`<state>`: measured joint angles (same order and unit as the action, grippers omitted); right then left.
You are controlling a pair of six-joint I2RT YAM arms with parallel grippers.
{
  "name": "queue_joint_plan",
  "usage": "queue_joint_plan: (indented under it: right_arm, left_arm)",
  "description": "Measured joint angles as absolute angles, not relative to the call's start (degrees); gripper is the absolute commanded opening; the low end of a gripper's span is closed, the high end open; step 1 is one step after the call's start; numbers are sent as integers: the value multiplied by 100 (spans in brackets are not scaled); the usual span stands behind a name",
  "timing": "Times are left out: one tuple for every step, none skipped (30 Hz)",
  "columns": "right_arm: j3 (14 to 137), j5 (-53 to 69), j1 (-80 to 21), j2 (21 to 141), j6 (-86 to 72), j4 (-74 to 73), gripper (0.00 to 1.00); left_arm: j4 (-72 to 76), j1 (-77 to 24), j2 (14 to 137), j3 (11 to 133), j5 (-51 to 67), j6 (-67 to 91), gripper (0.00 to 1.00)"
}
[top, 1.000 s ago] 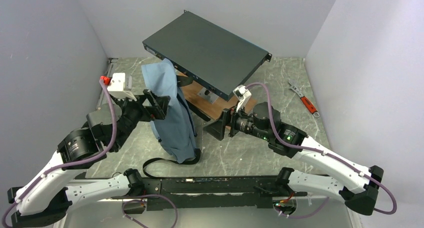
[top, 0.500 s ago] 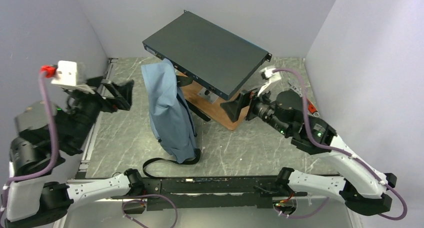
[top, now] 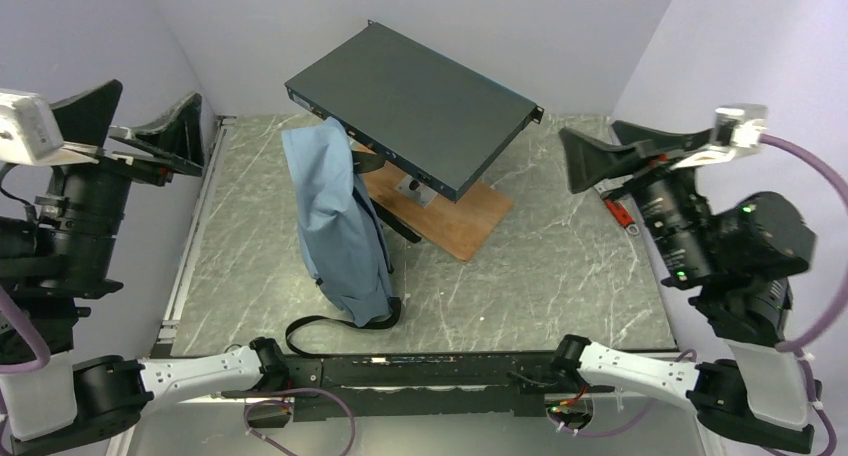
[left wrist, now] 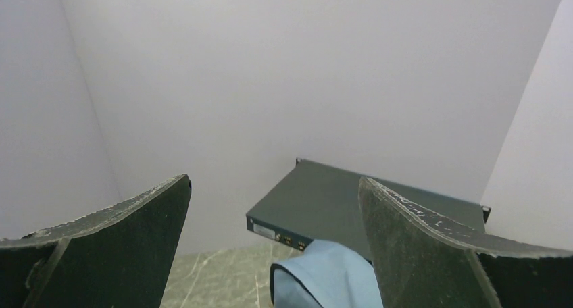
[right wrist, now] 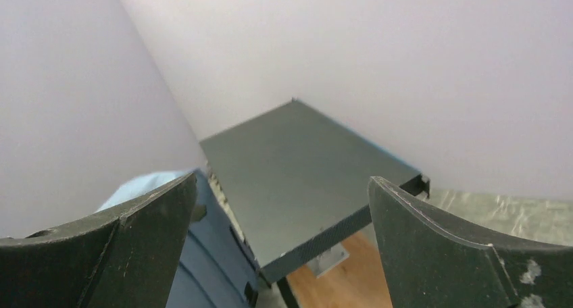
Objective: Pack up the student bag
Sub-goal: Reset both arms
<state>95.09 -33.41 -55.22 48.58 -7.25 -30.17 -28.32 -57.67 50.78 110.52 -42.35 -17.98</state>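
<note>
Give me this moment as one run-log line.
left fingers: open, empty, aloft | right fingers: open, empty, aloft | student bag: standing, ungripped

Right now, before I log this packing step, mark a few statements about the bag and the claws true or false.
The left claw and right claw are both open and empty. True.
The student bag lies flat on the wooden board. False: it stands upright on the table beside the board.
The dark metal box sits raised above the board. True.
The left claw grips the bag's black strap. False: the strap lies loose on the table, apart from both claws.
</note>
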Motion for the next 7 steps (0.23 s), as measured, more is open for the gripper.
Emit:
queue_joint_plan:
  right_arm:
    - [9544, -3398, -5522, 4792, -620, -2930, 100]
    - [9568, -3430, -5522, 4746, -541, -2851, 100]
    - [9581, -3454, -5522, 4703, -467, -2757, 100]
    - [9583, -3468, -5522, 4665, -403, -2672, 100]
    - [9577, -3468, -5522, 4635, -351, -2600, 100]
    - [9557, -3470, -5522, 4615, -303, -2543, 100]
    - [9529, -3487, -5522, 4593, -250, -2497, 100]
  left_arm:
    - [-2714, -5767, 5078, 11052, -4222, -1874, 100]
    - [-2574, -5767, 5078, 11052, -4202, -1968, 100]
    - [-2486, -5767, 5078, 11052, -4189, -2034, 100]
    - [-2403, -5767, 5078, 11052, -4185, -2088, 100]
    - [-2349, -5767, 5078, 11052, -4185, -2143, 100]
    - [-2296, -5767, 5078, 11054, -4185, -2182, 100]
    - [-2276, -5767, 5078, 11063, -4185, -2202, 100]
